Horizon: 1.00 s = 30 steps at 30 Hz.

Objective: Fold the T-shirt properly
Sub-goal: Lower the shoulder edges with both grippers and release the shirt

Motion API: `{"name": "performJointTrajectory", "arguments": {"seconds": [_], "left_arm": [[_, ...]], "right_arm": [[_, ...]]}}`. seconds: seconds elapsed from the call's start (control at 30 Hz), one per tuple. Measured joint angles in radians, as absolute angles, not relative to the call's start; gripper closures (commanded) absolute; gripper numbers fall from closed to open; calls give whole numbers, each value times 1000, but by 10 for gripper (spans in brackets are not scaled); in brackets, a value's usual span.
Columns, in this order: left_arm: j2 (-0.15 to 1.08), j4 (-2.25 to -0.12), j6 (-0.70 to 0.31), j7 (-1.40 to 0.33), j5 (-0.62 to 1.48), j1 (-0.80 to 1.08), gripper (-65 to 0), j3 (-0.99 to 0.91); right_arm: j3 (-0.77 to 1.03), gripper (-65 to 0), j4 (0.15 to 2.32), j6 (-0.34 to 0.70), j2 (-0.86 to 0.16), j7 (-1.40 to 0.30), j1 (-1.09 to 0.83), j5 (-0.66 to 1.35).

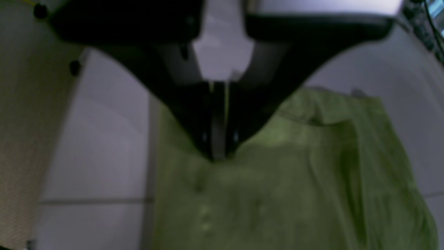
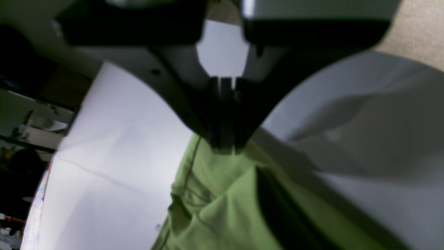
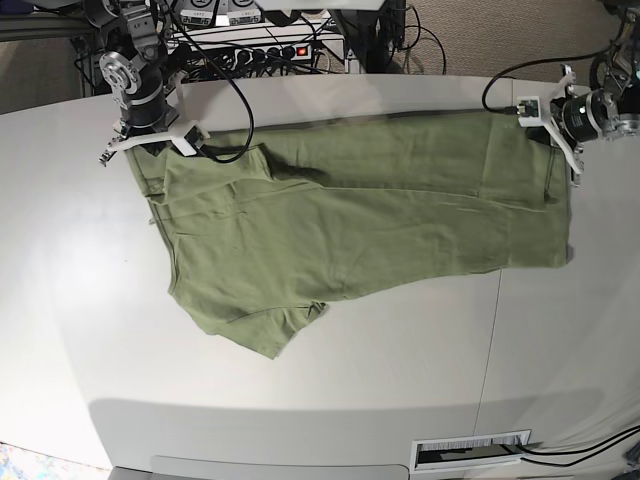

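Note:
The olive-green T-shirt (image 3: pixel 350 220) lies spread across the white table (image 3: pixel 300 400), one sleeve (image 3: pixel 270 330) pointing toward the near edge. In the base view my right gripper (image 3: pixel 150 148) is at the shirt's far left corner and my left gripper (image 3: pixel 556 138) at its far right corner. In the left wrist view, the left gripper (image 1: pixel 219 156) is shut with green fabric (image 1: pixel 295 173) pinched at its tips. Seen from the right wrist, the right gripper (image 2: pixel 225 149) is shut on the shirt's hemmed edge (image 2: pixel 208 194). The cloth runs taut between the two grips.
Cables and a power strip (image 3: pixel 270 50) crowd the table's far edge behind the right arm. A black cable (image 3: pixel 500 85) trails to the left arm. A seam (image 3: pixel 490 340) crosses the tabletop on the right, and a slotted label (image 3: pixel 470 450) sits near the front edge.

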<state>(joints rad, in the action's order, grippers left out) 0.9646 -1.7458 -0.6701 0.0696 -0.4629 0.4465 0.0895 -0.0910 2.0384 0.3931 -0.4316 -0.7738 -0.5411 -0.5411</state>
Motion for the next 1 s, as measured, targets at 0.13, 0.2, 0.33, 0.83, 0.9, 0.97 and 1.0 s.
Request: {"name": "performJointTrajectory", "arguments": {"seconds": [0.13, 0.2, 0.33, 0.83, 0.9, 0.97, 1.0], "left_arm": [[965, -1750, -670, 73, -460, 458, 0, 89], [965, -1750, -670, 73, -460, 457, 0, 89], [967, -1750, -656, 73, -460, 458, 0, 89], [967, -1750, -656, 73, -460, 459, 0, 89], [967, -1750, -656, 73, -460, 460, 0, 89], [967, -1750, -656, 73, -460, 460, 0, 89], [967, -1750, -656, 73, -460, 460, 0, 89]], "right_arm": [[-91, 0, 2061, 398, -432, -793, -580, -523], [-91, 0, 2062, 397, -432, -792, -577, -514], [-51, 0, 2062, 403, -432, -784, -530, -439], [27, 0, 1800, 490, -430, -863, -282, -109], [27, 0, 1771, 495, -432, -912, -238, -56], [29, 0, 1767, 503, -433, -926, -235, -24], [32, 0, 1769, 508, -433, -947, -236, -9]]}}
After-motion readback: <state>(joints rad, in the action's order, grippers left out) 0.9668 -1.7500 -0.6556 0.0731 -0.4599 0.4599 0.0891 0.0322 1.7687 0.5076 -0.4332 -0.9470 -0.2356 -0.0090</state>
